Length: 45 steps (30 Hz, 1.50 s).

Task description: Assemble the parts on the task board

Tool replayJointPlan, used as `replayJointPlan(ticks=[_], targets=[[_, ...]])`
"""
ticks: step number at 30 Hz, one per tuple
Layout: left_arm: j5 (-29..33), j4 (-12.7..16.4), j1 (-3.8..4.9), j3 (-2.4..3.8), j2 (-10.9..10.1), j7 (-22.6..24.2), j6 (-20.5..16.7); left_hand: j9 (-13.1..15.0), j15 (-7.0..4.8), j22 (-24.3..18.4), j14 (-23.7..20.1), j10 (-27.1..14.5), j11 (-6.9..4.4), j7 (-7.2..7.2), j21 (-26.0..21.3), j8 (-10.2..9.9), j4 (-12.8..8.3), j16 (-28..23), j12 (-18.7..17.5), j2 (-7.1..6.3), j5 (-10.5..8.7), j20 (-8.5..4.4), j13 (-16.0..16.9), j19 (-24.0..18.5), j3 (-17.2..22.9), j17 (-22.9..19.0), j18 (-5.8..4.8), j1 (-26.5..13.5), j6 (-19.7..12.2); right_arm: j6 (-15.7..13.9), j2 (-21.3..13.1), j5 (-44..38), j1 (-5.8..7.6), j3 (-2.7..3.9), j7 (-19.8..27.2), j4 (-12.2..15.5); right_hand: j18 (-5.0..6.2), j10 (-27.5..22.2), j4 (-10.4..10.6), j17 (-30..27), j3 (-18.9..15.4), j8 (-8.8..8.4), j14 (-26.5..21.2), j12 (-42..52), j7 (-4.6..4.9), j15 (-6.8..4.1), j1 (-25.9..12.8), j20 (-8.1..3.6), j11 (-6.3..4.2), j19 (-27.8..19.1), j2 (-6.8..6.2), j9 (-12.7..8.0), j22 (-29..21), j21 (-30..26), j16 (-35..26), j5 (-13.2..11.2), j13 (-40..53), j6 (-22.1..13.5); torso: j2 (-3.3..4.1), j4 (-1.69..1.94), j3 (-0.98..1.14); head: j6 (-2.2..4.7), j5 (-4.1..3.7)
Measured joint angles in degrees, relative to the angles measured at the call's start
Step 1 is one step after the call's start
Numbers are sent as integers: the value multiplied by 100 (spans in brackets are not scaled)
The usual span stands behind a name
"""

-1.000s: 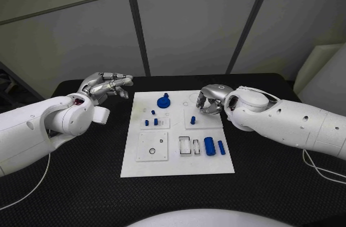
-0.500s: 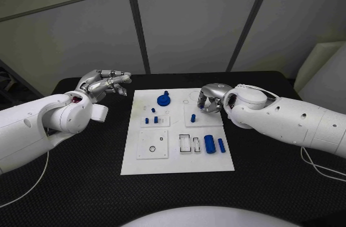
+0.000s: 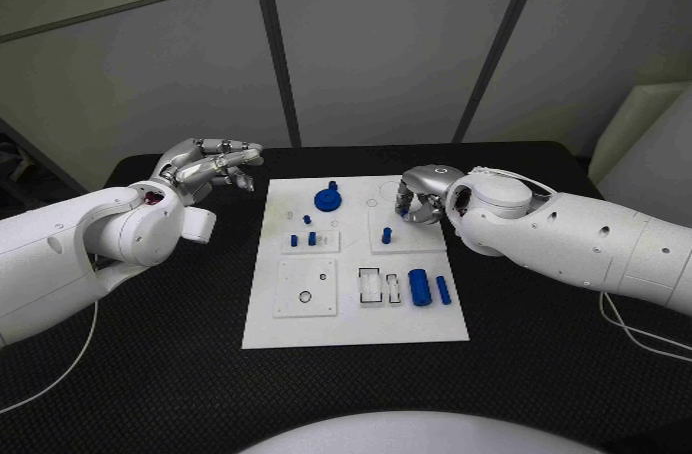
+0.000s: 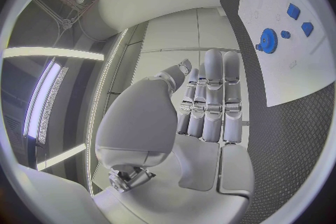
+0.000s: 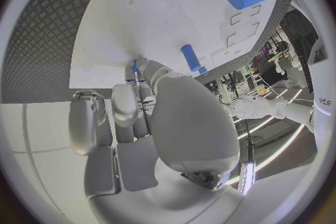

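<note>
- Most parts look unseated, I'd judge: loose blue pieces lie across the task board, a smooth white plate on textured black matting.
- Left of the board, the left hand hovers, fingers straight and together, holding nothing.
- On the board sit a toothed blue gear and a stubby cylinder.
- At the board's right edge, the right hand is closing on a thin blue pin.

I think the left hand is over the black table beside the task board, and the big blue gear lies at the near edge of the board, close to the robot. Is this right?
Not quite. The left hand is indeed over the black table beside the task board, but the head view shows the blue gear at the board's far edge, away from the robot.
</note>
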Motion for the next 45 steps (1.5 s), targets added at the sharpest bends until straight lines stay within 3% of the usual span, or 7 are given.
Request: replayJointPlan(ticks=[2, 7, 20, 32, 37, 40, 45], targets=[[1, -5, 0, 0, 2, 0, 8, 0, 0, -7, 0, 0, 0, 0, 0, -24, -4, -20, -21, 0, 11, 0, 0, 0, 4, -7, 0, 0, 0, -1, 7, -16, -3, 0, -4, 5, -89, 77, -89, 0, 138, 6, 0, -19, -20, 0, -9, -9, -17, 9, 24, 20, 0, 34, 24, -108, -22, 77, 0, -3, 0, -2, 0], [2, -15, 0, 0, 13, 0, 30, 0, 0, -16, 0, 0, 0, 0, -1, -24, -30, -20, -21, 0, 21, 0, 0, 0, 30, -15, 0, 0, 0, -4, 19, -82, -14, 4, -36, 28, -88, 183, -234, -12, 315, 67, 10, 34, -88, -54, -55, -50, 0, 8, 68, 88, 0, 67, 46, -129, -24, 240, 0, -9, 1, -12, -10], [5, -32, 0, 0, 30, 0, 70, 0, 0, -30, 0, 0, 0, 0, -22, -24, -101, -43, -21, 31, 42, -22, 0, 22, 71, -29, 0, 31, 0, -219, -106, -296, -59, -2, -209, 299, -87, 213, -429, -32, 542, 67, 1, 37, -96, -83, -202, -70, 30, 27, 8, 139, -1, 204, 59, -150, -4, 285, -7, -5, 1, -5, -29], [7, -53, 0, 0, 35, 2, 115, 0, 0, -47, 0, -31, 31, 41, -67, -55, -101, -87, -36, 27, 42, -22, 0, 22, 67, -47, 1, 27, -41, -868, -494, -297, -67, 2, -202, 949, -87, 213, -494, -41, 606, 59, 1, 31, -96, -82, -275, -70, 29, 27, -49, 160, -1, 288, 81, -125, -16, 284, -9, -5, -1, 36, -48], [8, -61, -1, 0, 49, 11, 142, 0, 0, -63, 0, -31, 31, 41, -67, -55, -87, -96, -43, -38, -4, -1, 0, 43, 21, -51, 1, -38, -41, -1071, -661, -198, -67, 9, -195, 1313, -88, 213, -521, -41, 633, 45, 1, -1, -96, -82, -298, -70, 29, 27, -26, 161, -1, 314, 81, -102, -22, 284, -8, -5, -2, 53, -58], [8, -63, -1, 0, 58, 18, 157, 0, 0, -63, 0, -31, 31, 41, -67, -55, -87, -96, -43, -38, -4, -1, 0, 43, 21, -56, 1, -38, -41, -1157, -679, -116, -67, 11, -183, 1511, -87, 214, -540, -47, 652, 22, 1, -2, -96, -82, -321, -70, 29, 27, -49, 161, -1, 317, 81, -102, -22, 284, -7, -5, -4, 58, -38], [8, -70, -1, 0, 88, 29, 189, 0, 0, -78, 0, -30, 30, 41, -90, -55, -69, -96, -43, -7, -29, -1, 0, 43, 3, -56, 1, -69, -41, -1259, -544, 26, -66, 13, -132, 1719, -87, 213, -549, -52, 691, 21, 1, -3, -96, -82, -321, -70, 29, 27, -49, 166, 4, 338, 106, -75, -38, 284, -2, -5, -5, 54, 60]])
